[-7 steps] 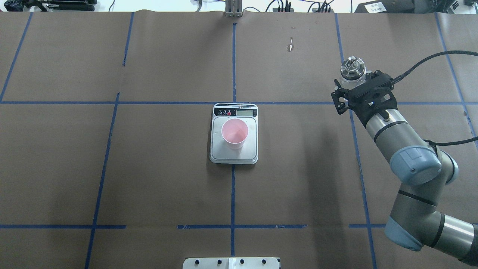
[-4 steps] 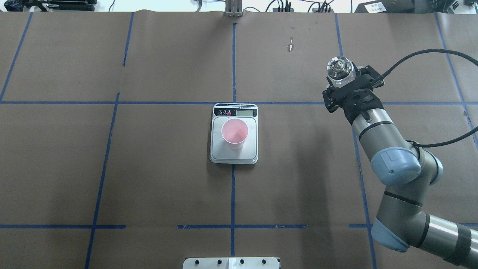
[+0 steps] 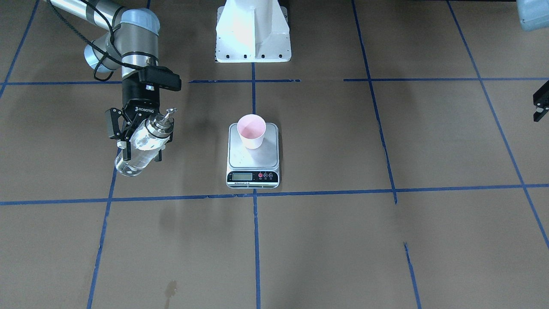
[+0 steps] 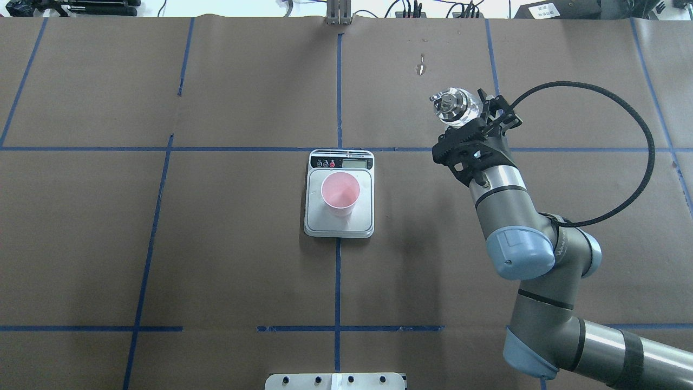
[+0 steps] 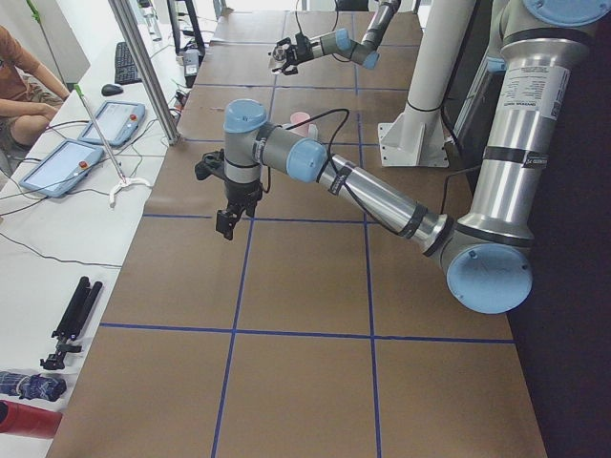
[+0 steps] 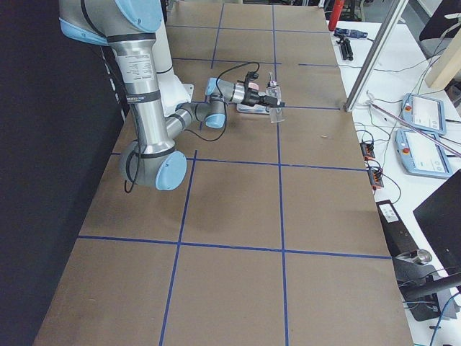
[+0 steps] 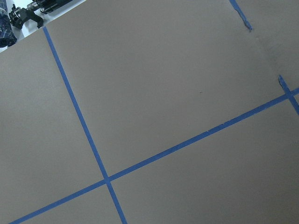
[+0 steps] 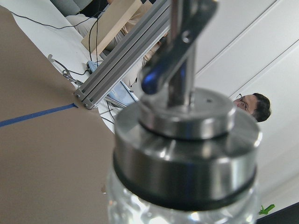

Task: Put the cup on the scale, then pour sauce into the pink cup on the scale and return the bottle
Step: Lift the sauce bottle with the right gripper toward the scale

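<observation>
The right pincer (image 3: 138, 140) is clamped round the bottle (image 4: 457, 108) at mid-body and holds it clear of the table (image 4: 216, 260). In the overhead view the bottle is at about 2 o'clock from the cup (image 4: 340, 192), well apart from it. The cup stands upright on the scale (image 4: 365, 227), so the step in hand, as I judge it, is bringing the bottle across for the pour. The spout (image 4: 436, 99) points toward 9 o'clock, the cup's side, which suits. Travel toward 8 o'clock with the spout end kept high and stop with the tip over the cup's mouth, short of its far rim. Then tip slowly from the wrist so the stream falls inside. The cup looks light and narrow, and a touch from glass or finger could topple or shove it, so stay above its rim. How much sauce is inside I cannot tell. The left pincer (image 5: 227, 221) hangs far off toward 9 o'clock; I cannot tell how far open it is.
</observation>
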You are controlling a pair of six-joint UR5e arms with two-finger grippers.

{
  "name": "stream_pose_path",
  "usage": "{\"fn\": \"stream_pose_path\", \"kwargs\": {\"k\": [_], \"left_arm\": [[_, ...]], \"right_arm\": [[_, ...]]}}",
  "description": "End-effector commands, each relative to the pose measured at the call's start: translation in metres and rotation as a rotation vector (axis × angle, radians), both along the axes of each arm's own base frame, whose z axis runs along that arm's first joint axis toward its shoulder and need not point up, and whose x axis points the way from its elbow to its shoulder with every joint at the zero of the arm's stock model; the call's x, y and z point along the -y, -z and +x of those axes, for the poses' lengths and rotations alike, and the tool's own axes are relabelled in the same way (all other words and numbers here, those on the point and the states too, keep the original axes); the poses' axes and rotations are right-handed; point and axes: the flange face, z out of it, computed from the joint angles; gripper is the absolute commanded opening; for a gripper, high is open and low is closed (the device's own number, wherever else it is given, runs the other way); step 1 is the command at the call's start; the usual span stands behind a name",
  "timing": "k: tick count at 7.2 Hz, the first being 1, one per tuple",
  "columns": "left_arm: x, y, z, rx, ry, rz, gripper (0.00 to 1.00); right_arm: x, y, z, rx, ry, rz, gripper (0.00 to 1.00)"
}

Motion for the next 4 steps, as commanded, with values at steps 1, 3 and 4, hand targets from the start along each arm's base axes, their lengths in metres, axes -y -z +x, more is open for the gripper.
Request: {"fn": "stream_pose_path", "kwargs": {"k": [1,3,4], "left_arm": [[0.006,-0.017,0.001,0.007,-0.005,-0.024,1.00],[0.011,-0.024,0.001,0.003,-0.004,0.006,1.00],[0.011,-0.028,0.001,0.006,-0.004,-0.001,1.00]], "right_arm": [[-0.015,0.012,-0.022,-0.097,-0.017,0.022,0.00],[-0.028,0.024,-0.053,-0.184,-0.055,0.039,0.00],[-0.032,0.020,-0.062,-0.240,-0.069,0.052,0.00]]}}
